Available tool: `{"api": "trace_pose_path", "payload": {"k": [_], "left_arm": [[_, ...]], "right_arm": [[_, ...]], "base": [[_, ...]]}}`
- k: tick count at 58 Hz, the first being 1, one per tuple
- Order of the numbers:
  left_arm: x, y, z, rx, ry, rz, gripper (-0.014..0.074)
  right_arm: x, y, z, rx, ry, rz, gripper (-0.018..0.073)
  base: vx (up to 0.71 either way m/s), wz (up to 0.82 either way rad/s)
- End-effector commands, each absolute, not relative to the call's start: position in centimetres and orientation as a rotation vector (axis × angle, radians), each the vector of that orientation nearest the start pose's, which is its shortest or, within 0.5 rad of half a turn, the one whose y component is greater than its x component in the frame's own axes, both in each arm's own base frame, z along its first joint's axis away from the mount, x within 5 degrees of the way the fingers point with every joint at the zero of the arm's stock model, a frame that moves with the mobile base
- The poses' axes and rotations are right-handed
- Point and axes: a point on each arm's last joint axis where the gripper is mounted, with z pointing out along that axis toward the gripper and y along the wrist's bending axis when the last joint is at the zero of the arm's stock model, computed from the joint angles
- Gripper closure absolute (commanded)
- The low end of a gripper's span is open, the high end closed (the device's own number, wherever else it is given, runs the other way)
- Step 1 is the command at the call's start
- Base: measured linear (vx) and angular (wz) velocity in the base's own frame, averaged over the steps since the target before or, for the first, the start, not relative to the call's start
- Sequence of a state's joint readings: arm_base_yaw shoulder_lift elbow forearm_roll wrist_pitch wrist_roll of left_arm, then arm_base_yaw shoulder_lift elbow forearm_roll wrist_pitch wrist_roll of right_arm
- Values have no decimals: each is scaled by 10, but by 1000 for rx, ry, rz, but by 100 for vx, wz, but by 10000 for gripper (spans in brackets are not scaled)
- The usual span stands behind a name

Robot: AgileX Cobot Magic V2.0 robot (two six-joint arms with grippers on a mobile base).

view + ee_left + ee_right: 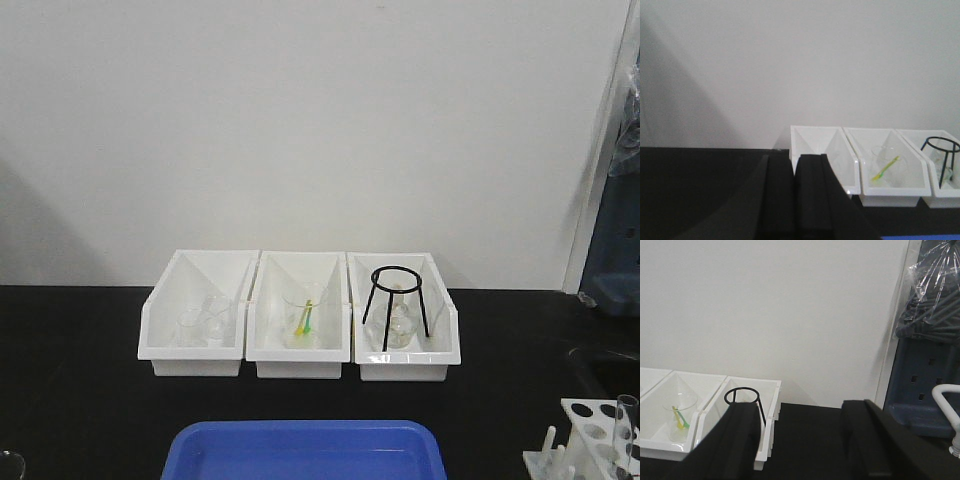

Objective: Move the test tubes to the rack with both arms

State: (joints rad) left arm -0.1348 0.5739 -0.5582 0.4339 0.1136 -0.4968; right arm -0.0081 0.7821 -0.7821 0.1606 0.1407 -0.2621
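Only the front view shows the rack point(590, 440), at the worktop's front right corner, with one test tube point(626, 425) standing upright in it at the frame's edge. That view also shows a blue tray point(305, 450) at the front edge and three white bins point(300, 315) along the back edge, the right one holding a black tripod point(397, 305). Neither of my grippers appears there. My left gripper point(794, 200) shows only in its own wrist view, fingers drawn close with a thin gap, gripping nothing. My right gripper point(800, 445) (seen only from its own wrist) is spread wide, empty, above the dark worktop point(805, 435) beside the tripod bin.
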Motion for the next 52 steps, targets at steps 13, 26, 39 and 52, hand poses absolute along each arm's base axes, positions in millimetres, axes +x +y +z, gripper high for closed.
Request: {"api": "trace_pose_path", "payload": {"k": [13, 26, 39, 52], "left_arm": [[89, -12, 301, 141, 1539, -69, 602], [58, -8, 254, 146, 1410, -44, 602], [54, -2, 216, -17, 1433, -85, 602], [54, 0, 214, -44, 1459, -60, 602]], "right_arm": [[161, -1, 409, -87, 1498, -101, 124], [161, -1, 409, -87, 1498, -101, 124], [161, -1, 408, -88, 1500, -101, 124], [161, -1, 409, -87, 1495, -101, 124]], "base": [[0, 0], [0, 0], [0, 0], [0, 0]]}}
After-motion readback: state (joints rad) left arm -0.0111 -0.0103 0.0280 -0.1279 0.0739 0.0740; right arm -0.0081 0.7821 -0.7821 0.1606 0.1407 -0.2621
